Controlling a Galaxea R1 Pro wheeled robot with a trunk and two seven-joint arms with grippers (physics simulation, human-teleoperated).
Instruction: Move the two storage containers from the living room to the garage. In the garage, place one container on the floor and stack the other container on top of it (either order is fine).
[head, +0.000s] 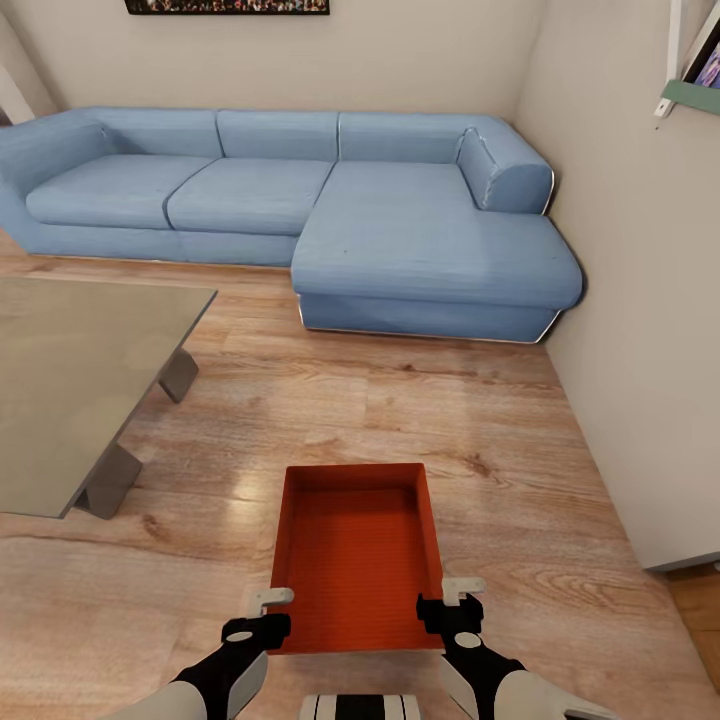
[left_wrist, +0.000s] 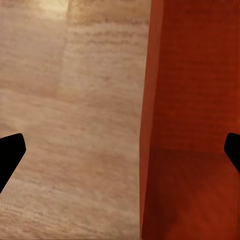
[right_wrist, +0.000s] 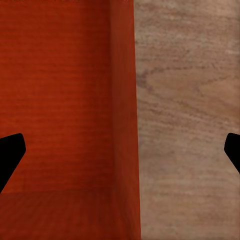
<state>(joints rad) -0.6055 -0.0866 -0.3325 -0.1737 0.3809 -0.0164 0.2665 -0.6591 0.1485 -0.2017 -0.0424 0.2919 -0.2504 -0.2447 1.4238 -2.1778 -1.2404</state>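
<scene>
Light wood flooring (head: 420, 400) of the living room is carrying one red-orange container (head: 357, 560), which is being straddled at its near corners: the left gripper (head: 262, 612) and right gripper (head: 452, 600) are each being held spread over a side wall, nothing being clamped yet. Beyond, a blue sofa (head: 300, 200) and low table (head: 80, 390) are being passed over. Lifting, garage transport and stacking are judged outstanding.

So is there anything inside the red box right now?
No, in the head view the red box sits open-topped on the wood floor with a bare bottom.
</scene>
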